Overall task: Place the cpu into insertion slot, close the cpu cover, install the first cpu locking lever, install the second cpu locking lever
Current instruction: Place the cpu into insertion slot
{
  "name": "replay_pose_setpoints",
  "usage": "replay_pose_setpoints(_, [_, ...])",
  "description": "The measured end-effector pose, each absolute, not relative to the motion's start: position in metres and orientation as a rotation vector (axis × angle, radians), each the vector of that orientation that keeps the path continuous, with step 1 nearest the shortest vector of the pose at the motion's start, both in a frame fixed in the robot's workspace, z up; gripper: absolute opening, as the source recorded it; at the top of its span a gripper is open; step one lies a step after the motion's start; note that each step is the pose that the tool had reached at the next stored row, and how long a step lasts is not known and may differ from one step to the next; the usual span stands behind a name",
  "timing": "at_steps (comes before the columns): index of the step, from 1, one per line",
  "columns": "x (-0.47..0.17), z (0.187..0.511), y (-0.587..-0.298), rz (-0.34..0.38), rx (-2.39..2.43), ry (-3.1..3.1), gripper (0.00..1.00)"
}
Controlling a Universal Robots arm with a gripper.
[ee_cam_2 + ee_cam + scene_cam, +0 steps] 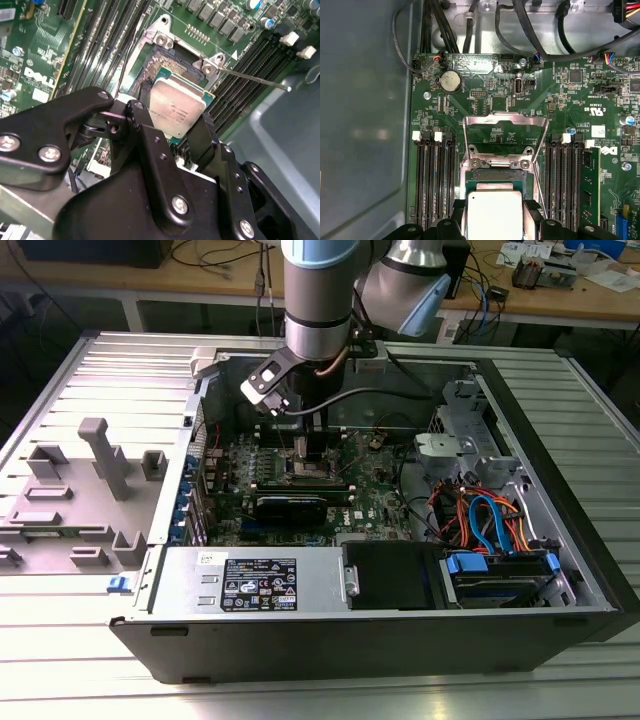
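My gripper [174, 119] is shut on the cpu [177, 106], a small square chip with a silver-grey top, its black fingers [145, 127] gripping two opposite edges. The chip hangs slightly tilted right over the insertion slot [150, 70], a dark socket in a silvery frame on the green motherboard; whether it touches the slot I cannot tell. In the first wrist view the cpu [494, 214] sits between the gripper [495, 220] fingers, with the slot's edge [496, 175] just beyond it. The cpu cover [505, 118] stands swung open behind the slot. A thin locking lever [255, 80] sticks out sideways, unlatched. In the exterior view the gripper [314, 448] is low inside the case.
Black memory slots [432, 185] flank the socket on both sides. A black card with heatsink [290, 506] lies just in front of the socket. Orange and blue cables [490, 520] and drive bays fill the exterior view's right. A grey fixture plate [90, 480] lies outside the case.
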State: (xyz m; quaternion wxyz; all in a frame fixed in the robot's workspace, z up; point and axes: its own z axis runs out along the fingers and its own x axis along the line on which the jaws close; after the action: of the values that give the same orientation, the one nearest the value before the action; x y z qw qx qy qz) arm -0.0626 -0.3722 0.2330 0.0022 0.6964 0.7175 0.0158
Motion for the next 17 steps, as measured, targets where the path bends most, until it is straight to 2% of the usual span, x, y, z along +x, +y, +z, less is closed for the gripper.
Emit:
replay_pose_setpoints(11, [-0.0625,0.2323,-0.3721,0.05,2.185,2.251,0.54])
replay_pose_setpoints(17, [-0.0626,0.2248,-0.3722,0.028,2.175,2.242,0.54])
